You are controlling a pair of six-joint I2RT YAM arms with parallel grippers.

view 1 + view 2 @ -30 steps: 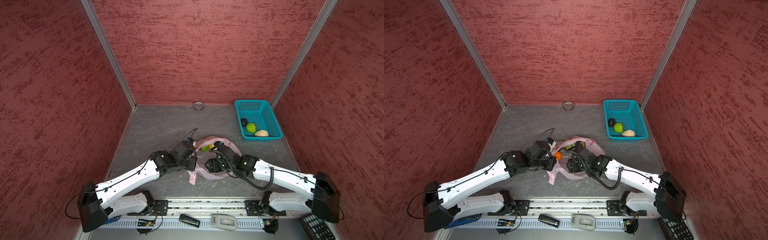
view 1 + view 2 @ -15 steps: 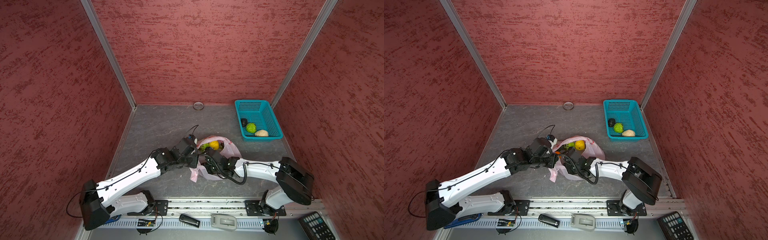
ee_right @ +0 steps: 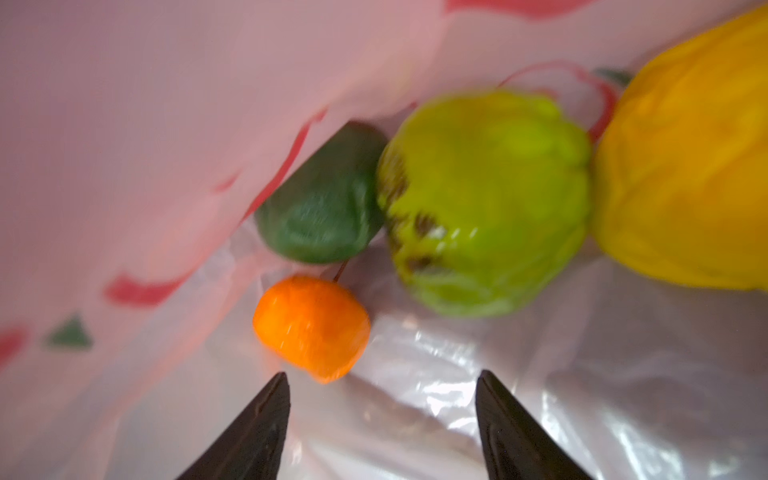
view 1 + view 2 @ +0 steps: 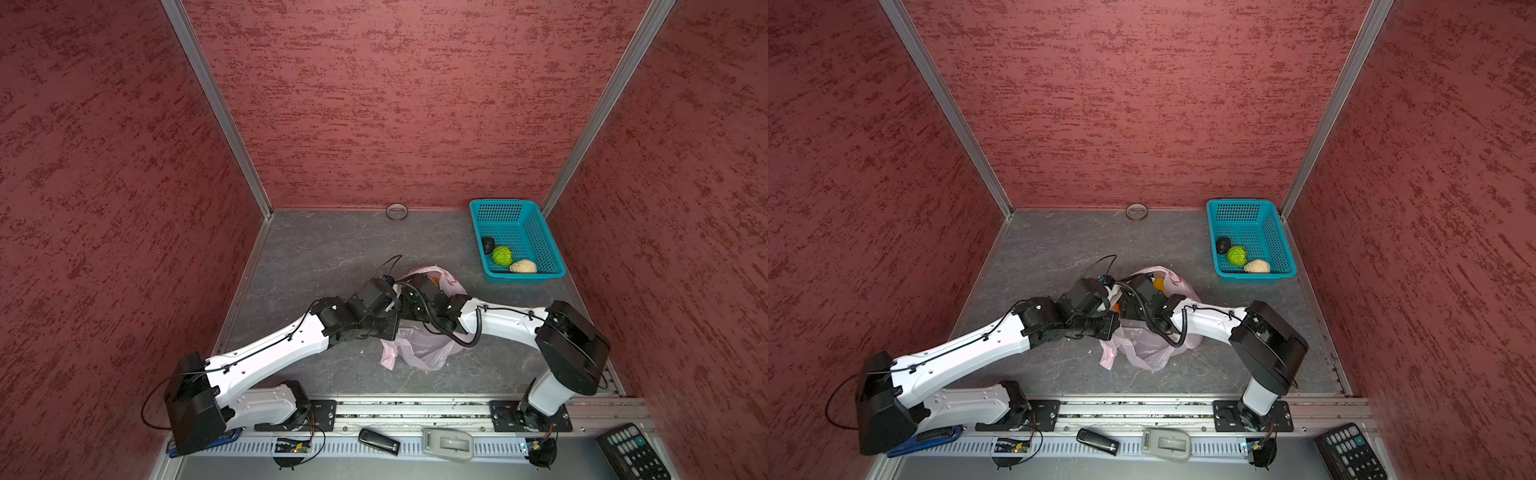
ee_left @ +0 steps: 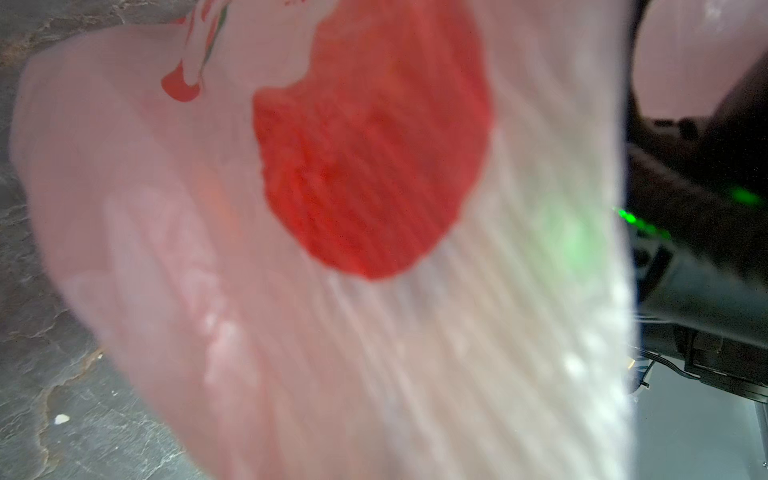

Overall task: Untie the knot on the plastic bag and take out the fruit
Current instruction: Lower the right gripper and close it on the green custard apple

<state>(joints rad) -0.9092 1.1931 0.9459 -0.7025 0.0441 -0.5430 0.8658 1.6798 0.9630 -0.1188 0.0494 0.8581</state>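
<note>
The pale pink plastic bag (image 4: 419,349) lies crumpled mid-table in both top views, its mouth lifted toward the back. My left gripper (image 4: 392,316) is at that mouth; in the left wrist view taut bag film (image 5: 374,166) with red print hides its jaws. My right gripper (image 3: 382,374) is open inside the bag. A small orange fruit (image 3: 311,326) sits just ahead of one fingertip. Behind it lie a dark green fruit (image 3: 324,203), a bright green bumpy one (image 3: 486,203) and a yellow one (image 3: 685,166). The knot is out of view.
A teal basket (image 4: 498,214) at the back right holds a blackish fruit (image 4: 487,244), a green one (image 4: 502,255) and a beige one (image 4: 523,266). A tape ring (image 4: 397,211) lies by the back wall. Red walls enclose three sides. A remote (image 4: 631,451) sits beyond the front rail.
My right arm has raised its elbow and pushed its wrist deeper into the bag's mouth, covering most of the yellow fruit seen before. The left arm has hardly moved.
</note>
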